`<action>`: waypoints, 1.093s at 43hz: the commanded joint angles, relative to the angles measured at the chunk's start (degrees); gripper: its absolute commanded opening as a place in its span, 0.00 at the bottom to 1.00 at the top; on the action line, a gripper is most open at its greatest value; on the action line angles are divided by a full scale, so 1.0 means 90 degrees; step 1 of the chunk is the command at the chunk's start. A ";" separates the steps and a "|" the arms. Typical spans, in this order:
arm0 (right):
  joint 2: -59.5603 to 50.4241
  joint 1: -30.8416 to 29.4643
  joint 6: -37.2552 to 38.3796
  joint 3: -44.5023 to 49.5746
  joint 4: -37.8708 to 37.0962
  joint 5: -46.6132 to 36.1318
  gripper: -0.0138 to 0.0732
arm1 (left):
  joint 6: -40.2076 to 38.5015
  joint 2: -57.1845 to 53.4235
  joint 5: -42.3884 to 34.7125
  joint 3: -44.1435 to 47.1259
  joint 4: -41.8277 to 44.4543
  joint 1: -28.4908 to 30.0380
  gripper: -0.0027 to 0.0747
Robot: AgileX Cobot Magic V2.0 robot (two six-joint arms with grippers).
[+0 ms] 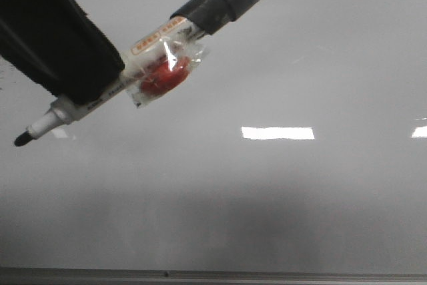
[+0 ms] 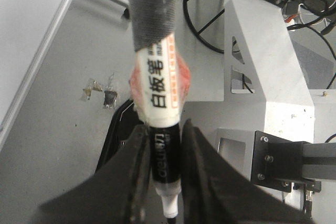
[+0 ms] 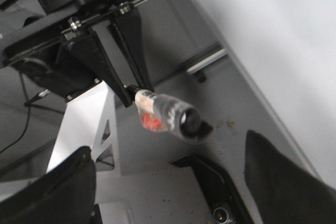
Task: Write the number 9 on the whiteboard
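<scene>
The whiteboard fills the front view, glossy and pale grey. No number 9 is in view on it. My left gripper comes in from the upper left and is shut on a whiteboard marker. The marker has a white body, a red patch under clear tape and a black cap on its rear end. Its black tip points down-left, in the air well above the board. In the left wrist view the fingers clamp the marker. My right gripper is open and empty, and its camera sees the marker.
A thin metal edge runs along the board's bottom. Ceiling lights reflect on the board. The wrist views show grey floor, the robot's white metal frame and black cables behind the arms.
</scene>
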 commanded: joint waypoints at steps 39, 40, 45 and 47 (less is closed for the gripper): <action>0.1558 0.0989 -0.0490 -0.0688 0.0863 0.0791 0.07 | 0.0451 -0.0184 0.0045 -0.0210 -0.0822 -0.0043 0.15; 0.1558 0.0989 -0.0490 -0.0688 0.0863 0.0791 0.08 | 0.0451 -0.0184 0.0027 -0.0210 -0.0822 -0.0043 0.19; 0.1558 0.0976 -0.0490 -0.0688 0.0863 0.0791 0.08 | 0.0451 -0.0184 -0.0172 -0.0210 -0.0792 -0.0043 0.51; 0.1558 0.0968 -0.0490 -0.0688 0.0845 0.0791 0.08 | 0.0451 -0.0184 -0.0303 -0.0210 -0.0779 -0.0043 0.65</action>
